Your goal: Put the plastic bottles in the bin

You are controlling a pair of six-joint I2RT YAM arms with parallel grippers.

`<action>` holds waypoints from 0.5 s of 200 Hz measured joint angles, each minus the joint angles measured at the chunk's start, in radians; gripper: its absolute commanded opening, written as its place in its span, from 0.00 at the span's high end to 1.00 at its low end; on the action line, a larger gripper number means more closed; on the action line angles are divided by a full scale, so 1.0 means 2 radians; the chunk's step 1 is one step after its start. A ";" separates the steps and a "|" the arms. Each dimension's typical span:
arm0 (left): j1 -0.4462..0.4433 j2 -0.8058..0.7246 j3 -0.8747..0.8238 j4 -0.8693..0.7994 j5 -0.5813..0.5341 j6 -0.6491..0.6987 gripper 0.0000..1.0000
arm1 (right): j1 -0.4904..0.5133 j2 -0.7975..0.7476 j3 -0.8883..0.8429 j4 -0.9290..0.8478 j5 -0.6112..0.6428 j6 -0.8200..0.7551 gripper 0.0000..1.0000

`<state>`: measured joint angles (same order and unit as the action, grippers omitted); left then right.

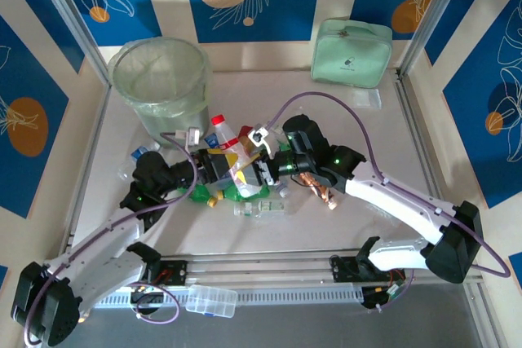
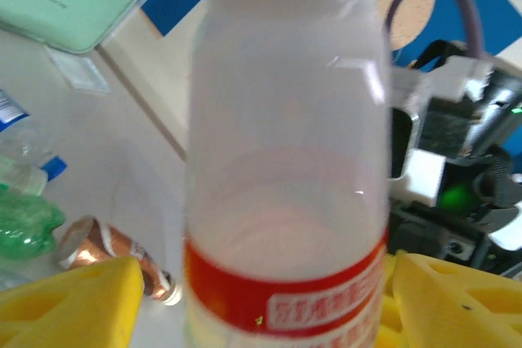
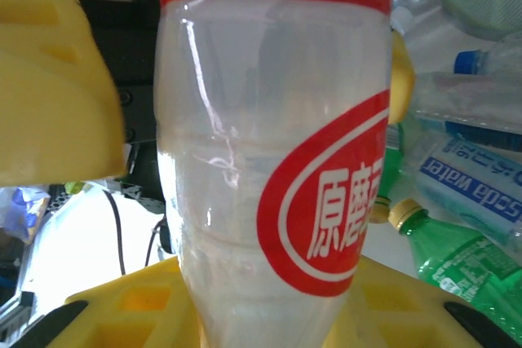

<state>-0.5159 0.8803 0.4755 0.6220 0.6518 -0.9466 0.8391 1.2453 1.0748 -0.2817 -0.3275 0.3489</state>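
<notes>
A white bottle [image 1: 235, 155] with a red cap and red label is held off the table at the middle, between both grippers. My right gripper [image 1: 263, 167] is shut on its pinched lower end [image 3: 269, 315]. My left gripper [image 1: 218, 167] is open, and its yellow fingers [image 2: 81, 303] straddle the bottle's body [image 2: 285, 160] with a gap on the left side. More plastic bottles lie below: a green one [image 1: 232, 195], a clear one [image 1: 261, 208], an orange-brown one [image 1: 318, 189]. The bin [image 1: 159, 79] stands at the back left, lined with a clear bag.
A mint-green pouch [image 1: 352, 53] leans at the back right, with a small clear packet [image 1: 367, 99] in front of it. A flat clear lidded box [image 1: 210, 301] sits on the near rail. A blue-capped clear bottle [image 1: 145, 151] lies by the bin's foot.
</notes>
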 measured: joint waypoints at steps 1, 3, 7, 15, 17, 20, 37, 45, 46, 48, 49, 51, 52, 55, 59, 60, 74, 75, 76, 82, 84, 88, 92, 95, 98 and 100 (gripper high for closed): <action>0.000 0.000 0.000 0.001 0.001 0.000 0.23 | 0.000 0.000 0.000 0.000 -0.001 0.000 0.66; 0.000 0.000 0.000 0.003 0.002 0.000 0.23 | 0.000 0.000 -0.001 0.001 -0.002 0.000 0.66; 0.000 0.000 0.000 0.006 0.003 -0.002 0.25 | 0.000 0.000 -0.001 0.002 -0.005 0.000 0.66; 0.000 0.000 0.000 0.011 0.006 -0.003 0.27 | 0.000 0.000 -0.001 0.003 -0.009 0.001 0.66; 0.000 0.000 0.000 0.012 0.007 -0.004 0.28 | 0.000 0.000 -0.001 0.003 -0.010 0.001 0.66; 0.000 0.000 0.000 0.013 0.008 -0.004 0.29 | -0.001 0.000 -0.001 0.004 -0.011 0.001 0.66; -0.003 0.004 0.000 0.019 0.015 -0.007 0.35 | -0.001 0.000 -0.001 0.006 -0.014 0.001 0.66; -0.005 0.006 0.000 0.020 0.017 -0.007 0.37 | -0.002 0.000 -0.001 0.007 -0.015 0.001 0.66; -0.005 0.007 0.000 0.020 0.017 -0.006 0.37 | -0.003 0.000 -0.001 0.007 -0.015 0.002 0.66; -0.006 0.007 0.000 0.020 0.018 -0.006 0.38 | -0.003 0.000 -0.001 0.007 -0.016 0.002 0.66; -0.006 0.008 0.000 0.020 0.019 -0.006 0.38 | -0.003 0.000 -0.001 0.007 -0.016 0.002 0.66; -0.006 0.008 0.000 0.020 0.019 -0.006 0.38 | -0.004 0.000 -0.001 0.007 -0.016 0.002 0.66; -0.007 0.009 0.000 0.020 0.019 -0.005 0.38 | -0.004 0.000 -0.001 0.007 -0.016 0.002 0.66; -0.008 0.010 0.000 0.020 0.020 -0.004 0.39 | -0.005 0.000 -0.001 0.007 -0.017 0.002 0.66; -0.009 0.011 0.000 0.019 0.022 -0.002 0.40 | -0.006 0.000 -0.001 0.008 -0.018 0.002 0.66; -0.010 0.011 0.000 0.018 0.022 -0.002 0.41 | -0.006 0.000 -0.001 0.008 -0.018 0.003 0.66; -0.012 0.013 0.003 0.009 0.023 0.007 0.46 | -0.008 0.000 -0.001 0.007 -0.022 0.004 0.66; -0.012 0.013 0.004 0.008 0.023 0.009 0.46 | -0.008 0.000 -0.001 0.007 -0.023 0.004 0.66; -0.012 0.013 0.004 0.008 0.023 0.008 0.46 | -0.008 0.000 -0.001 0.007 -0.023 0.004 0.66; -0.012 0.013 0.005 0.003 0.023 0.012 0.48 | -0.008 0.000 -0.001 0.007 -0.023 0.004 0.66; -0.012 0.013 0.005 0.002 0.023 0.012 0.49 | -0.008 0.000 -0.001 0.007 -0.023 0.004 0.66; -0.012 0.012 0.006 -0.001 0.023 0.016 0.50 | -0.009 0.000 -0.001 0.006 -0.024 0.004 0.65; -0.012 0.011 0.006 -0.003 0.023 0.017 0.51 | -0.009 0.000 -0.001 0.006 -0.024 0.004 0.65; -0.013 0.011 0.007 -0.006 0.022 0.019 0.52 | -0.009 0.000 -0.001 0.006 -0.024 0.004 0.65; -0.013 0.010 0.007 -0.008 0.022 0.019 0.52 | -0.009 0.000 -0.001 0.006 -0.024 0.004 0.65; -0.013 0.010 0.008 -0.010 0.022 0.021 0.53 | -0.009 0.000 -0.001 0.005 -0.024 0.004 0.65</action>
<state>-0.5411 0.8993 0.4919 0.6010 0.6949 -0.9054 0.8204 1.2453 1.0725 -0.2710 -0.3756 0.3573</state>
